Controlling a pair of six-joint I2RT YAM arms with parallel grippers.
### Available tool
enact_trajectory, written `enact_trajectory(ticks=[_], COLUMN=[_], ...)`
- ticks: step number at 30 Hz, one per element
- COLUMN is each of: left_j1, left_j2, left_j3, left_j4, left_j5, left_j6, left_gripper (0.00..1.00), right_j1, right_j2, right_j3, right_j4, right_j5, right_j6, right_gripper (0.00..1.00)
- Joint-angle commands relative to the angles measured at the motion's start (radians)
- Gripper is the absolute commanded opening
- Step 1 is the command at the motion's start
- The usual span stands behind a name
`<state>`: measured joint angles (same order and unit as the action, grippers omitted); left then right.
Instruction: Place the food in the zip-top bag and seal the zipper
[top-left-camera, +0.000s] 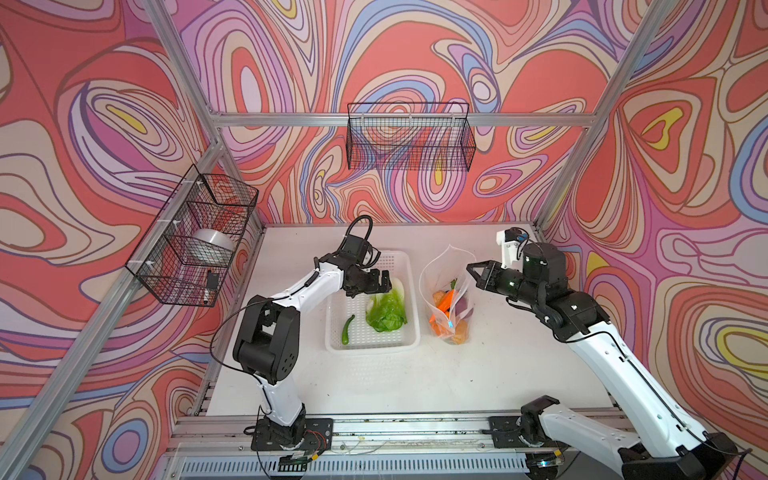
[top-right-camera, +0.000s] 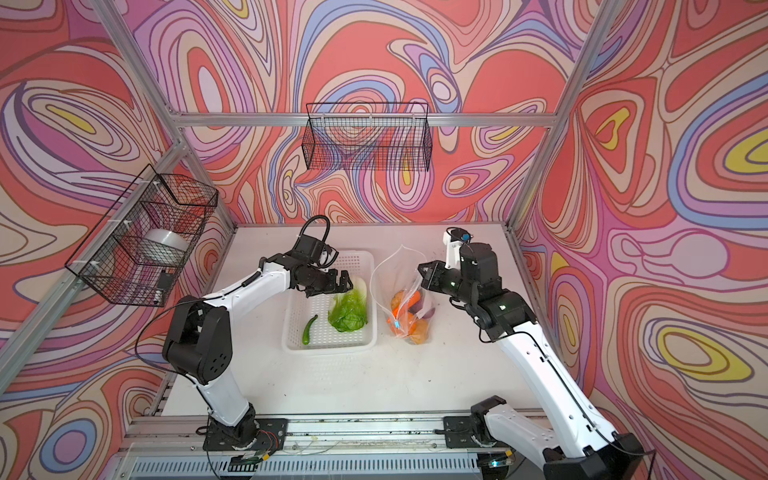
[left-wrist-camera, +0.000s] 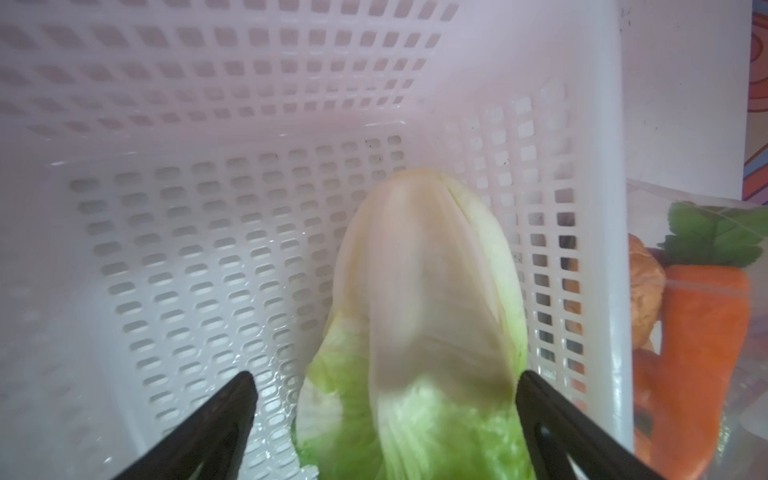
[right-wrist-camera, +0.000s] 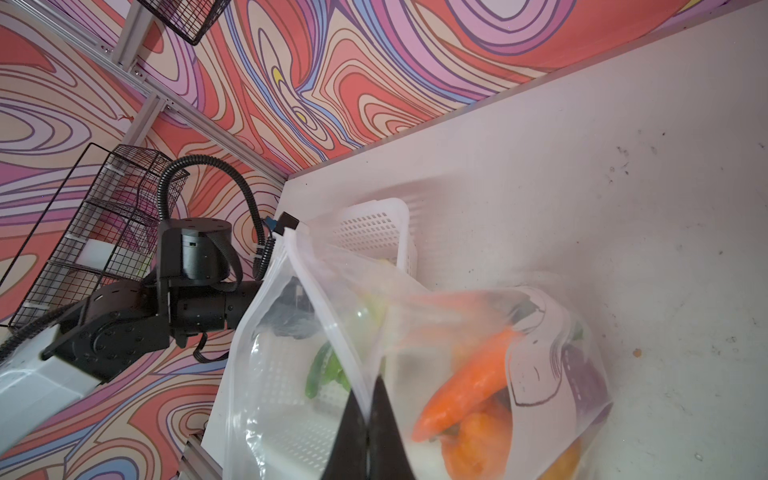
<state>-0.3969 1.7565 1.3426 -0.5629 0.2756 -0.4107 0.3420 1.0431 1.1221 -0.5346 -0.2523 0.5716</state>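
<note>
Now: left fingers (left-wrist-camera: 226, 415) spread wide astride lettuce (left-wrist-camera: 415, 291) in basket (left-wrist-camera: 208, 83): lower, close on pale stem; right fingers (right-wrist-camera: 353, 428) pinch zip-top bag (right-wrist-camera: 270, 353) rim, apparently; hold mouth wide.

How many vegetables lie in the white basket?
2: the lettuce below the left claw, a slim green pepper beside it. Others could hide beneath the lettuce.

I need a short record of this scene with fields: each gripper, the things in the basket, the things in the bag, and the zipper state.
left gripper: open, fingers on either side of the lettuce
right gripper: shut on the mouth edge of the zip-top bag
white basket: holds the lettuce and the green pepper
bag contents: carrot with other orange, tan and purple food
zipper: not sealed, mouth open
</note>
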Motion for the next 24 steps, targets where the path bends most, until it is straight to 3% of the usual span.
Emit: enact_trajectory(ticks=[1, 5, 11, 17, 24], left_j1=[-0.031, -0.127, -0.208, -0.238, -0.244], left_j2=[-0.053, -0.065, -0.018, 0.102, 0.149], left_j3=[0.047, 0.099, 0.131, 0.217, 0.222], left_j4=[-0.107, -0.158, -0.144, -0.185, -0.199], left_j5=[-0.133, -0.280, -0.364, -0.360, -0.355], left_j6=[0.023, 0.022, -0.019, -0.009, -0.010], left_gripper=[1.00, 1.00, 1.00, 0.83, 0.75], right_j1=[0.004, 0.004, 0.005, 0.005, 0.004], right_j2=[0.005, 0.009, 0.002, -0.015, -0.017], right_j3=[0.018, 0.017, 0.012, 0.006, 0.001], right_j4=[0.021, 0.027, 0.023, 0.012, 0.009], right_j5=[-0.010, -0.014, -0.015, -0.004, -0.002], right_j6=[0.011, 0.011, 0.011, 0.008, 0.010], right_gripper=[0.00, 0.00, 0.00, 0.00, 0.00])
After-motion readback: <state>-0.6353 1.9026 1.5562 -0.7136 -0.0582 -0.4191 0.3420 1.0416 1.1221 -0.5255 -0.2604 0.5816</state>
